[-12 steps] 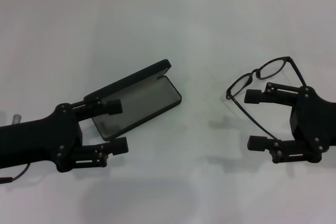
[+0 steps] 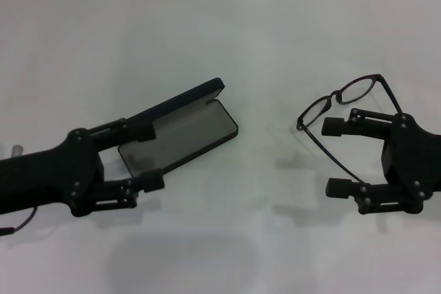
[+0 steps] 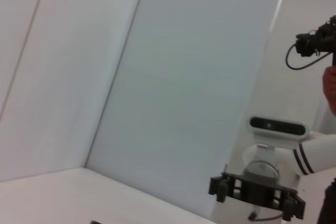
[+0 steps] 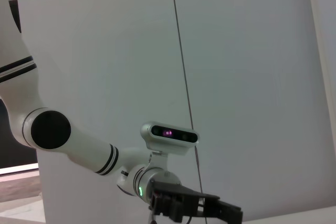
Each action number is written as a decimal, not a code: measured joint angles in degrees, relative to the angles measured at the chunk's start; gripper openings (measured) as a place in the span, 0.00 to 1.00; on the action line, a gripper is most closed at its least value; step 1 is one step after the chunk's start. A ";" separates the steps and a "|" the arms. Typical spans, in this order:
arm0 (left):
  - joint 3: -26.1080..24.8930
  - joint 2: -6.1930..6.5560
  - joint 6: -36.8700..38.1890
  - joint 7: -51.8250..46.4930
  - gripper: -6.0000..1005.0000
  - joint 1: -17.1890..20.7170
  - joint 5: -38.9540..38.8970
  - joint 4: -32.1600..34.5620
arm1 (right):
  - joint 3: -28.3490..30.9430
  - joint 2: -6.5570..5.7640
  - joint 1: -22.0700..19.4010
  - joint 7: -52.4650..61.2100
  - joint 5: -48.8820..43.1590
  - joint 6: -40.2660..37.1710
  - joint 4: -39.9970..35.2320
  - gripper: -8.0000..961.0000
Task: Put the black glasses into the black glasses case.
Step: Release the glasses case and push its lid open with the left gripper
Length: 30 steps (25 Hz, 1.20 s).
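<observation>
Head view. Case [image 2: 180,133] lies open on the white table [image 2: 262,39], left of centre, long axis running diagonally. Lid stands up along the far-left edge; grey lining faces up.

Left gripper [image 2: 145,158] sits at the near-left end of the case, fingers spread wide. Far finger [image 2: 131,131] overlaps the lid end; near finger [image 2: 141,184] overlaps the case's near corner. Jaws are parted and clamp nothing; contact w/ the lid cannot be confirmed.

Glasses [image 2: 339,108] are at right, well apart from the case, lenses toward table centre, frame tilted. One temple arm runs diagonally down across the gap of the right gripper [image 2: 334,157]; the other runs back toward the gripper body. Right gripper's fingers are also wide apart: far finger [image 2: 344,125] sits just under the frame, near finger [image 2: 344,187] near the temple tip. Jaws are not closed on the frame. The glasses rest on the table, not on the far finger.

Wrist views:
- Left wrist: shows wall and, farther off, right arm's gripper [image 3: 257,193]; no task items.
- Right wrist: shows wall and, farther off, left arm's gripper [image 4: 197,205]; no task items.
</observation>
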 joint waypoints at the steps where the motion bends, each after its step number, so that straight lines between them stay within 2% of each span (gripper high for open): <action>1: -0.42 0.00 0.00 -0.07 0.86 0.00 0.00 0.00 | 0.00 -0.05 0.00 0.00 0.00 0.00 0.04 0.84; 8: -4.73 0.39 -0.47 -3.90 0.86 -1.23 0.14 0.42 | 0.09 -0.51 -0.40 0.00 0.15 0.32 0.36 0.84; 10: -6.26 0.62 -2.58 -5.89 0.86 -2.27 0.68 0.87 | 0.79 -0.57 -0.98 0.00 0.13 0.38 0.34 0.84; 13: -6.66 1.69 -7.78 -10.97 0.86 -4.71 2.62 2.21 | 2.39 -0.65 -1.75 0.00 -0.26 0.40 0.41 0.84; 16: -6.57 2.14 -10.63 -17.91 0.86 -6.41 6.92 7.81 | 2.91 -0.73 -2.25 0.00 -0.48 0.45 0.43 0.84; 19: -6.35 2.06 -11.21 -28.29 0.86 -8.53 13.26 18.58 | 3.43 -0.84 -2.72 0.00 -0.51 0.55 0.48 0.84; 23: -2.45 0.21 -11.03 -41.11 0.86 -10.21 21.82 34.52 | 4.21 -0.84 -3.44 -0.11 -0.52 0.80 0.55 0.84; 25: 1.47 -1.40 -11.06 -46.84 0.86 -11.09 26.89 42.00 | 4.47 -0.75 -3.77 -0.21 -0.52 0.99 0.57 0.84; 28: 6.92 -3.75 -11.36 -52.70 0.86 -12.49 33.80 49.30 | 4.48 -0.66 -3.87 -0.27 -0.52 1.35 0.58 0.84; 30: 10.01 -4.69 -12.14 -55.28 0.85 -13.33 37.23 51.05 | 4.48 -0.58 -3.87 -0.28 -0.52 1.74 0.58 0.84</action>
